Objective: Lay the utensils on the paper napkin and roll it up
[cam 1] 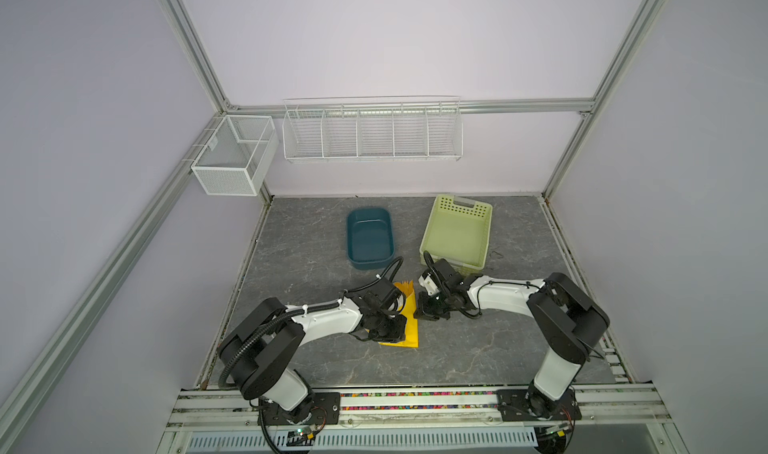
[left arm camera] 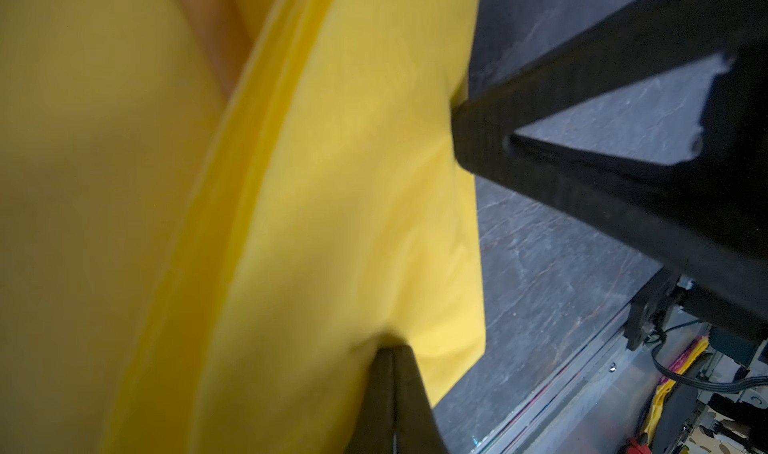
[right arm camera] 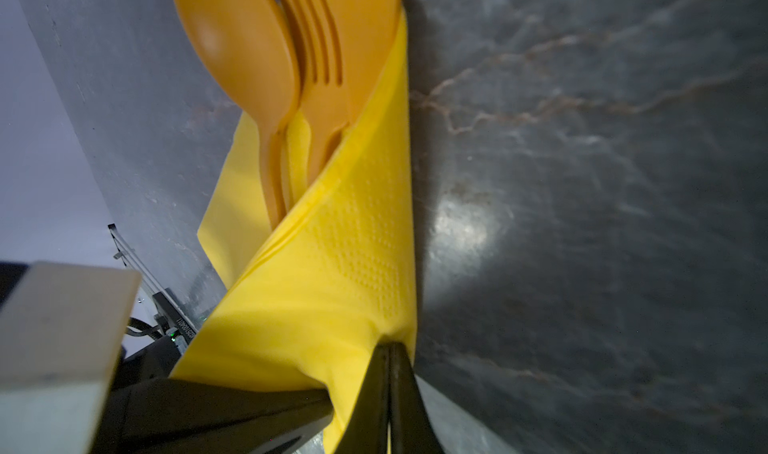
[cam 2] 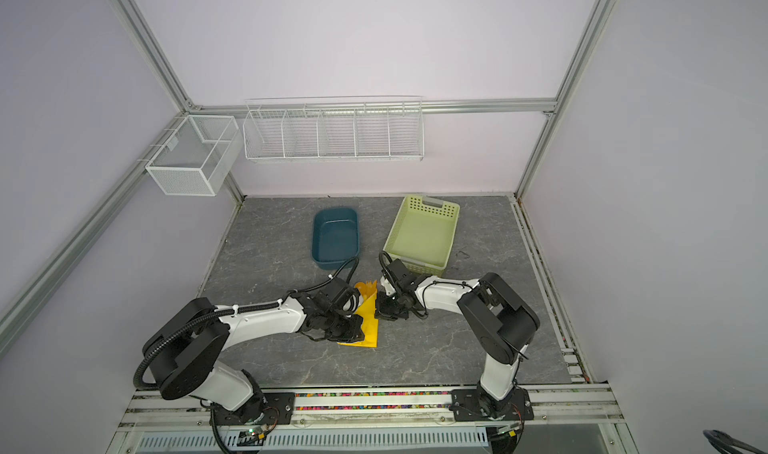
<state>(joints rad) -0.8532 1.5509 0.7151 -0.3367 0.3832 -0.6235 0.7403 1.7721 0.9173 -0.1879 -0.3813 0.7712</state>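
On the surface (cam 1: pixel 457 348) lies the paper napkin (cam 1: pixel 410 325), folded into a long wedge. My right hand (right arm camera: pixel 390 350) is closed, pinching its edge; my left hand (left arm camera: pixel 391 354) is open against it, fingers apart. Only the right wrist view shows the utensils (right arm camera: pixel 307 69) plainly, spoon and fork heads poking from the fold.

Centre frame: folded yellow paper napkin (cam 2: pixel 371 325) lies on the grey table (cam 2: pixel 436 348), orange utensils (cam 2: pixel 367 286) protruding from its upper end. At its lower left sits the left end effector (cam 2: pixel 352 332); against its right edge, the right end effector (cam 2: pixel 381 310). Above: blue tub (cam 2: pixel 335 240), green basket (cam 2: pixel 422 233).
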